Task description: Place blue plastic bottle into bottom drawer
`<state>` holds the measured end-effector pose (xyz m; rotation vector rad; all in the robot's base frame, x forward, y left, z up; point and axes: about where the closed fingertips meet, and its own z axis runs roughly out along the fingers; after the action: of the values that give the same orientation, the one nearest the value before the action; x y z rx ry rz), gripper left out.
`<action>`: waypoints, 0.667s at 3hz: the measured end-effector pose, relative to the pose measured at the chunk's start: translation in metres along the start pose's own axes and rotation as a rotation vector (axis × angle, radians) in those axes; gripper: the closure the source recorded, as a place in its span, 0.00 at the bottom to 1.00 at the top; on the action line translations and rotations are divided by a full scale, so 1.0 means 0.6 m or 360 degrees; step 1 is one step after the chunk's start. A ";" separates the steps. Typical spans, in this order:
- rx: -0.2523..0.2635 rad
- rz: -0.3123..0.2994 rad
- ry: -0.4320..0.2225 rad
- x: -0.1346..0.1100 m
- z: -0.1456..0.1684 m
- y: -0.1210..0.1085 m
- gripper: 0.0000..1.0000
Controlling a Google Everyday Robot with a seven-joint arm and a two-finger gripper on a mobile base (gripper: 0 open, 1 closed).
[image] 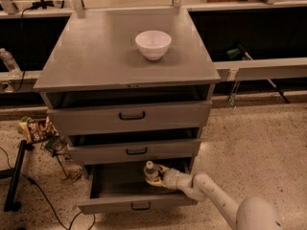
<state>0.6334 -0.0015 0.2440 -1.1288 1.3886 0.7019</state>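
The blue plastic bottle (151,172) stands upright inside the bottom drawer (136,203), which is pulled out; only its white cap and clear upper part show above the drawer's far side. My gripper (159,177) reaches in from the lower right and is opening around the bottle's body, low in the drawer. My pale arm (216,200) runs from the gripper to the bottom right corner. The drawer's grey front carries a small black handle (141,206).
A white bowl (153,44) sits on top of the grey cabinet (96,56). The top drawer (130,115) and middle drawer (136,151) are each slightly open. Cables, a black stand (14,176) and litter lie on the floor at the left.
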 end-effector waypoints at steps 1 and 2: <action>-0.0002 -0.0047 0.0011 -0.002 -0.006 -0.004 0.20; -0.0034 -0.0041 0.0023 -0.007 -0.024 0.004 0.00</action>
<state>0.6248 -0.0128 0.2497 -1.1683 1.3794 0.6927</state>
